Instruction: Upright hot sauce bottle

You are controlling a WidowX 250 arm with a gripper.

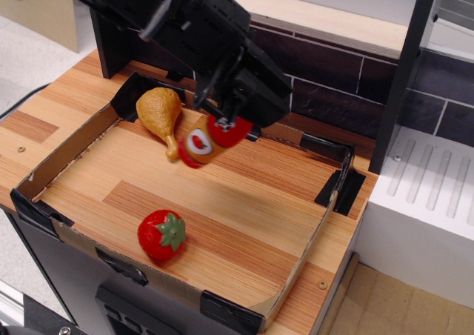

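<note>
3 toys are in play on my screen. Nearest me, 1 tomato (161, 234) sits loose on the floor of the cardboard tray (300, 235), clear of the work. Farther in, 1 hot sauce bottle (207, 138) hangs in the air above the tray, tilted with its base pointing down toward me, because my gripper (231, 118) has its jaws clamped on the neck end; I judge it is mid-swing toward upright. Behind it, 1 drumstick (162, 115) lies against the tray's back corner, near the bottle; whether they touch I cannot tell.
</note>
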